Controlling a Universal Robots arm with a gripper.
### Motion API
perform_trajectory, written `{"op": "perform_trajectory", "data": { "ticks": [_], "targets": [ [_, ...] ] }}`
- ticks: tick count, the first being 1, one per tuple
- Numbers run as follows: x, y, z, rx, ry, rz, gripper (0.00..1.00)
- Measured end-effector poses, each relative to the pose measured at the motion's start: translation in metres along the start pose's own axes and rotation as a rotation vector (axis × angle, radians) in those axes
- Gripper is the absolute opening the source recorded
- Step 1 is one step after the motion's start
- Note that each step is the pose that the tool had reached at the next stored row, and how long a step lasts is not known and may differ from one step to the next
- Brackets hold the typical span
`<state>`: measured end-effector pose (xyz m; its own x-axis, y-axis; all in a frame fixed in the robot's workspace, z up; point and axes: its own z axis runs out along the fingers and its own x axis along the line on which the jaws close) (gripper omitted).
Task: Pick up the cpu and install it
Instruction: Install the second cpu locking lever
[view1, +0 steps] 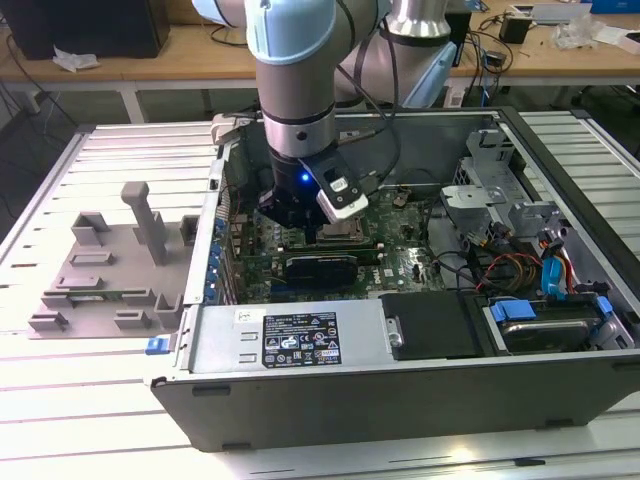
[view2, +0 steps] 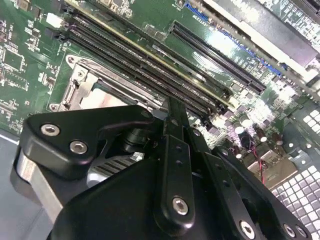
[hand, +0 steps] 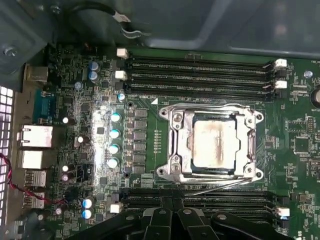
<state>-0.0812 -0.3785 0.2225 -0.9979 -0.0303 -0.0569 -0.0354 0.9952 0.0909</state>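
Observation:
The cpu (hand: 214, 145), a square chip with a smeared silver-grey top, lies in the motherboard socket inside its metal frame (hand: 172, 142). A corner of the same silver top (view2: 102, 100) and frame (view2: 72, 92) shows in the second wrist view, just past the gripper's black links. My gripper (hand: 171, 204) hangs low over the board beside the socket, above the memory slots (hand: 200, 202), with its fingers together and nothing between them. In the exterior view the gripper (view1: 298, 228) is down inside the open computer case (view1: 400, 385), over the motherboard (view1: 400, 265).
A grey plastic tray (view1: 100, 270) with upright blocks stands on the slatted table at the exterior view's left. Inside the case, a black drive cover (view1: 435, 325), cables (view1: 510, 265) and blue drive parts (view1: 530, 310) crowd the exterior view's right. A thin wire lever (hand: 220, 186) runs along the socket frame.

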Motion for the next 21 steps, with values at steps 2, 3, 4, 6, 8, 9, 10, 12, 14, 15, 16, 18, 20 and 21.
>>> {"op": "perform_trajectory", "data": {
  "ticks": [2,3,4,6,8,9,10,12,14,15,16,18,20,21],
  "targets": [
    [0.0001,-0.0022,0.0004,-0.0225,-0.0008,0.001,0.11],
    [0.0002,-0.0041,0.0008,-0.0430,-0.0015,0.002,0.11],
    [0.0003,-0.0063,0.0013,-0.0589,-0.0021,0.003,0.11],
    [0.0006,-0.0117,0.0030,-0.0805,-0.0029,0.004,0.11],
    [0.0007,-0.0140,0.0045,-0.0968,-0.0035,0.005,0.11],
    [0.0007,-0.0145,0.0053,-0.1107,-0.0039,0.006,0.11],
    [0.0007,-0.0148,0.0058,-0.1187,-0.0042,0.006,0.11],
    [0.0006,-0.0150,0.0069,-0.1365,-0.0048,0.007,0.11],
    [0.0004,-0.0158,0.0092,-0.1486,-0.0053,0.008,0.11],
    [0.0000,-0.0168,0.0121,-0.1549,-0.0057,0.009,0.11],
    [-0.0005,-0.0178,0.0135,-0.1585,-0.0058,0.010,0.11],
    [-0.0004,-0.0203,0.0136,-0.1615,-0.0059,0.010,0.11],
    [-0.0003,-0.0243,0.0132,-0.1629,-0.0061,0.011,0.11],
    [-0.0003,-0.0251,0.0131,-0.1634,-0.0062,0.011,0.11]
  ]
}}
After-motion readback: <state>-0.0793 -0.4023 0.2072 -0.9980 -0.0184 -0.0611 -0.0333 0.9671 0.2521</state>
